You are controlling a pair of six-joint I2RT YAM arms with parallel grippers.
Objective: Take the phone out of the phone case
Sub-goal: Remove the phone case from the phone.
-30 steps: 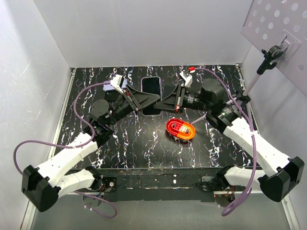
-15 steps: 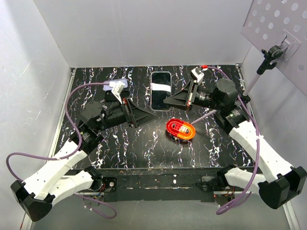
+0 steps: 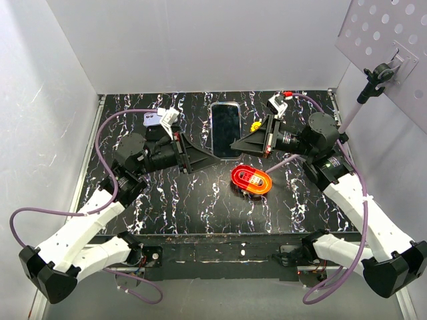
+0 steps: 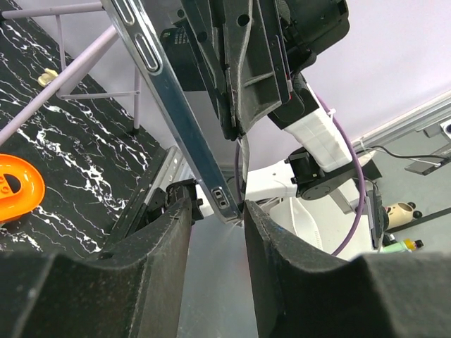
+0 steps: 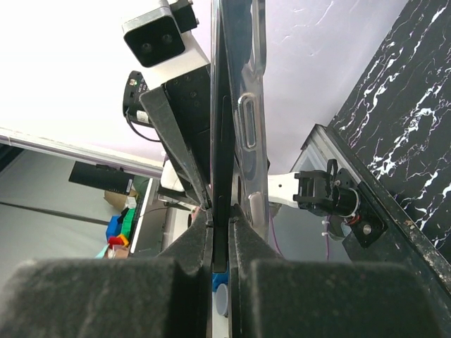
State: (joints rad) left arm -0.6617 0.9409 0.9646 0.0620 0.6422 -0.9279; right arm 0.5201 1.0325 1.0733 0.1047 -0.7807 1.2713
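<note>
Top view, phone: the phone [image 3: 225, 130], dark screen up, sat just beyond the orange oval object [image 3: 251, 179]; it looked carried between both arms rather than lying free
Top view, left gripper: the left gripper [image 3: 205, 155] came in from the left of the orange oval object to the phone's near-left corner; its opening could not be read here
Top view, right gripper: the right gripper [image 3: 235, 145] met the phone's near-right edge, just beyond the orange oval object
Top view, surface: a black marble-patterned table [image 3: 200, 200]; a small yellow piece [image 3: 254, 125] lay beyond the orange oval object
Top view, room: white walls [image 3: 200, 47] on three sides; a perforated panel [image 3: 380, 33] stood well right of the orange oval object
Left wrist, pincer: the left fingers [image 4: 151, 260] stood apart with the phone's corner between them; whether they squeezed it could not be told
Left wrist, case: the phone case [image 4: 144, 53], a silvery rim with button slots, ran up into the right gripper; the orange oval object sat at the far left
Right wrist, pincer: the right fingers [image 5: 180, 260] were nearly together, clamped on the phone seen edge-on
Right wrist, room: blurred shelving and coloured bottles showed past the table edge
Step in hand: likely peeling a case corner; the right gripper should hold steady while the left catches only the case lip; pinching both layers would lock them; the glossy edge may slip, so work low over the table
</note>
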